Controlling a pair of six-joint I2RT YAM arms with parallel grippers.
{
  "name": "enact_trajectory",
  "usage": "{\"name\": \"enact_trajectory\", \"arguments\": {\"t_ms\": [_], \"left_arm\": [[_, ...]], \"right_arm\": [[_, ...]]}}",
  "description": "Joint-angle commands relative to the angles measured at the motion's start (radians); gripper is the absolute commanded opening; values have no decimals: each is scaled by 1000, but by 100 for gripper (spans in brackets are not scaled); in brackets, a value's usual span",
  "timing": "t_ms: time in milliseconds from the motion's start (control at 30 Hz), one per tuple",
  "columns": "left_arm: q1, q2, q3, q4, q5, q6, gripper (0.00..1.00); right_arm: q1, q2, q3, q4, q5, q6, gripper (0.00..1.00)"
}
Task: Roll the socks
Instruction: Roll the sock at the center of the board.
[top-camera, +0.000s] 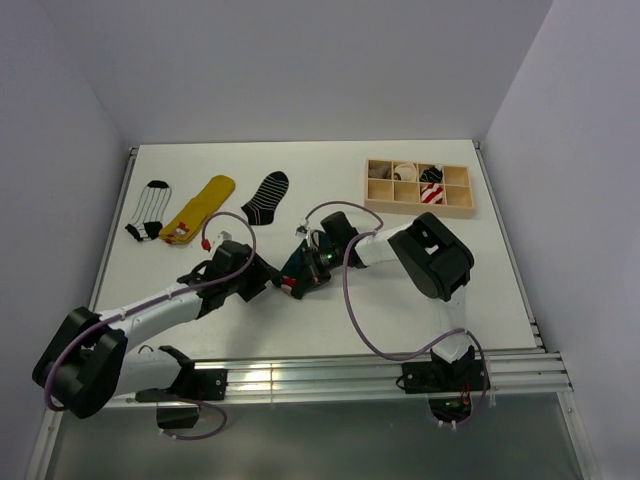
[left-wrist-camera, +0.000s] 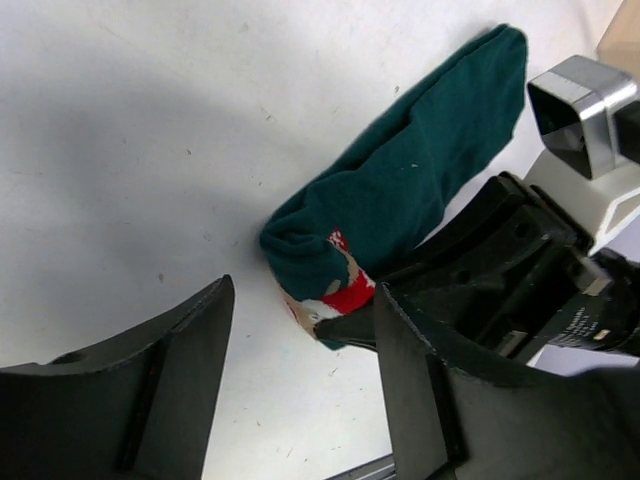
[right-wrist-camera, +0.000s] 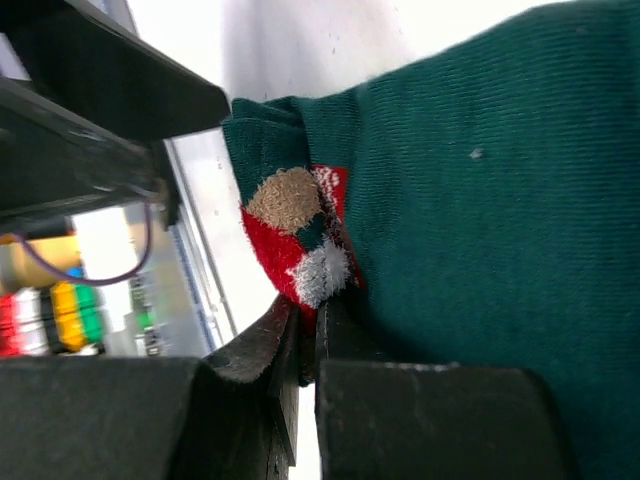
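Position: dark green sock (left-wrist-camera: 400, 190) lies centrally on the table (top-camera: 430, 310), its rolled end between both grippers and its long axis running away from the left gripper (left-wrist-camera: 305, 290), whose jaws stand wide and empty just short of that end. Right gripper (right-wrist-camera: 308, 335) is nearer, clamped narrow on the roll's bear-patterned edge.

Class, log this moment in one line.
green sock: one end rolled | left gripper: open beside it | right gripper: shut on green sock
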Motion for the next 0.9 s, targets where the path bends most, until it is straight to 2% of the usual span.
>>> {"name": "enact_trajectory", "arguments": {"t_ms": [0, 267, 367, 433, 500, 567, 600, 667, 733, 867], "left_arm": [[-13, 45, -13, 98, 26, -20, 62], [-21, 174, 12, 141, 33, -22, 55], [-22, 194, 13, 135, 27, -26, 47], [-24, 202, 2, 138, 21, -32, 38], [-26, 208, -1, 134, 19, -33, 26], [-26, 216, 5, 123, 21, -25, 20], [-27, 217, 12, 111, 22, -20, 14], [-27, 217, 30, 92, 22, -2, 10], [-27, 213, 51, 69, 18, 16, 6], [-29, 195, 96, -13, 6, 58, 4]], "right_arm": [[-8, 41, -18, 3, -56, 58, 0], [-22, 76, -34, 22, -53, 82, 0], [-31, 68, -50, 40, -54, 91, 0], [-32, 38, -57, 34, -13, 72, 2], [-26, -17, -61, 13, 28, 50, 9], [-20, -85, -64, -7, 70, 18, 16], [-10, -108, -60, -41, 90, 3, 25], [4, -170, -54, -111, 179, -53, 36], [35, -212, -40, -145, 254, -108, 41], [101, -339, -49, -227, 520, -169, 45]]}}
